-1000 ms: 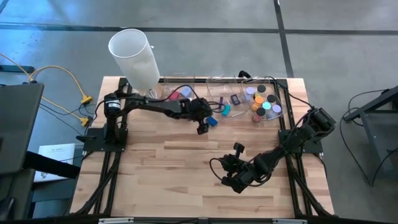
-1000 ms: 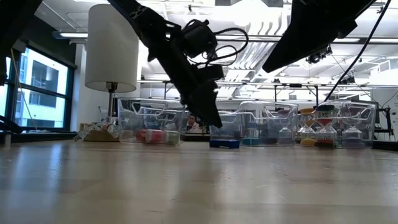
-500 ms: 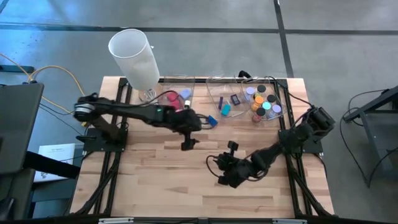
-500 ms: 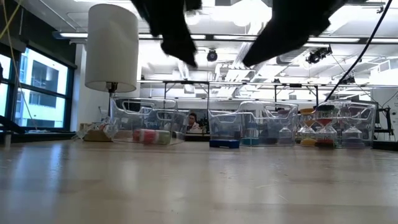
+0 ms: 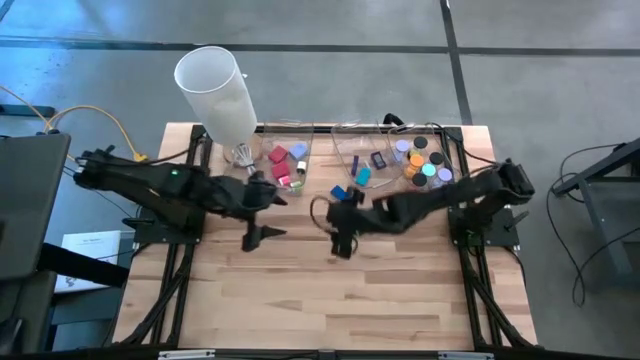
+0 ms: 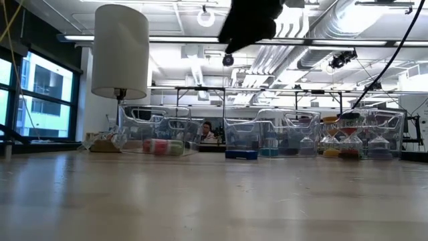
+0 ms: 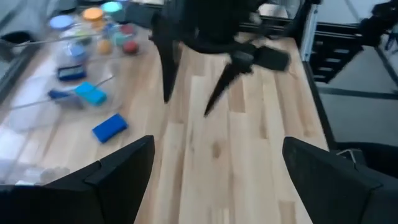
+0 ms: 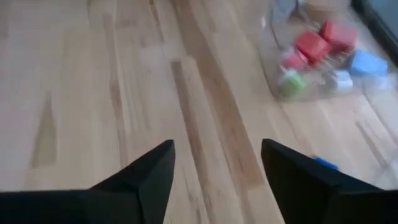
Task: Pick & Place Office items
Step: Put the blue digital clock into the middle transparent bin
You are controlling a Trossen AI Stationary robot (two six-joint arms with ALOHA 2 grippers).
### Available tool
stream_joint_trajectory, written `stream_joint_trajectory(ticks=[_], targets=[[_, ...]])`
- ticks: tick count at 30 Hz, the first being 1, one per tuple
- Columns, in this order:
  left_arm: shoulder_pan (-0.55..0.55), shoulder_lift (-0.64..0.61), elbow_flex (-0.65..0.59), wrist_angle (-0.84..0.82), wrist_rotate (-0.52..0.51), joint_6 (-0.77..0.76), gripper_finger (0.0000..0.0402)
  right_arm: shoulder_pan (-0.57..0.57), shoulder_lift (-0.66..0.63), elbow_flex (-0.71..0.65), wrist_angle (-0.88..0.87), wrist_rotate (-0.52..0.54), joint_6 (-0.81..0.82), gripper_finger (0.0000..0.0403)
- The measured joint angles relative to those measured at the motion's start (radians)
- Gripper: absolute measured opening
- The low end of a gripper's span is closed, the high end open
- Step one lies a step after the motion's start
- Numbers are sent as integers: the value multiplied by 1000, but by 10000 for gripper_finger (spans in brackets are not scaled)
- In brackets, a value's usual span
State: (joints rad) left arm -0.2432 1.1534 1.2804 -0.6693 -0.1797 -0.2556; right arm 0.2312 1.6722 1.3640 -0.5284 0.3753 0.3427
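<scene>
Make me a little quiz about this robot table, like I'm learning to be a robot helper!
1. True or false: the blue piece lies inside a clear bin.
2. Where are the round discs? A) in the bin nearest the white cylinder; B) in the middle bin; C) in the bin farthest from the cylinder.
3. Fill the gap: the left pincer and the right pincer are both ____ and hold nothing.

Key: 1 false, it lies on the bare table; 2 C; 3 open.
</scene>
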Motion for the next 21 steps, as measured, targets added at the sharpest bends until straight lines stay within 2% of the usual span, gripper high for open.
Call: stream_joint_trajectory(ticks=[4,9,13,16,21], targets=[[-62,-63,0,-71,-80,-62,344,-118,2,66,-118,-101,-9,232],[-154,-105,0,-112,-192,-86,344,-234,11,69,-138,-196,-54,228],[-209,-121,0,-154,-263,-92,344,-293,73,68,-118,-255,-91,227],[-237,-129,-1,-196,-324,-111,344,-315,147,97,-91,-278,-112,227],[-255,-129,-2,-236,-360,-120,344,-339,281,216,-178,-240,-137,227]])
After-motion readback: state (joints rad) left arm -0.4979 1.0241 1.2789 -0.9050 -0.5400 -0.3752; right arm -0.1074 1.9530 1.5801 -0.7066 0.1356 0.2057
